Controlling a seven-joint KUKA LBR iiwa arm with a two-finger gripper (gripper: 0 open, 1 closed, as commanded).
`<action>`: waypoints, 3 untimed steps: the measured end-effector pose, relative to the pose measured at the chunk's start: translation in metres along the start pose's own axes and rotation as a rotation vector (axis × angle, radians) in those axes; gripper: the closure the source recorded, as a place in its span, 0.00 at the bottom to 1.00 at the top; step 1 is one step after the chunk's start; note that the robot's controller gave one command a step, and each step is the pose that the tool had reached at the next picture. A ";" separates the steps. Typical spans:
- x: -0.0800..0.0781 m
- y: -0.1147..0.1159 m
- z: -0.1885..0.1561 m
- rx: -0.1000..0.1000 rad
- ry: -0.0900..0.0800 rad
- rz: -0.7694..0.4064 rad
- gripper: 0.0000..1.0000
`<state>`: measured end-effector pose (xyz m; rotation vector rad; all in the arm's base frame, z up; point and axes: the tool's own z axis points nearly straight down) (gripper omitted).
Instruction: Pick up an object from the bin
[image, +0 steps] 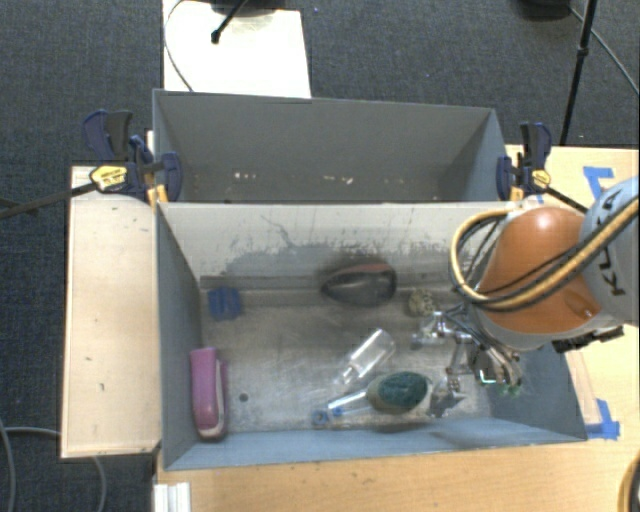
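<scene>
Dark-green round lump (400, 392) sits by the front wall of the bin (330, 160), just left of the end effector (450, 390), which hangs low at front right. Can't tell how far it's open or whether it grips anything. Clear plastic bottle (362, 355) just beside the lump, up-left. Further back, dark oval thing (357, 285). Far left: pink oblong thing (207, 390), sm. blue block (222, 303).

In my bin (178, 330) the gripper (452, 385) stands front right, just beside the round pad (400, 392); the bottle (365, 355) lies behind that pad. The oval thing (358, 286) is at the back, the long case (207, 390) far left.
</scene>
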<state>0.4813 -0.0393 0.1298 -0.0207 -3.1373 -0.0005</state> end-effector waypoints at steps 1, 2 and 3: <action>-0.009 0.044 0.059 0.001 -0.011 -0.110 0.00; -0.011 0.043 0.056 0.001 -0.019 -0.111 1.00; -0.039 0.072 -0.111 0.002 -0.015 -0.326 1.00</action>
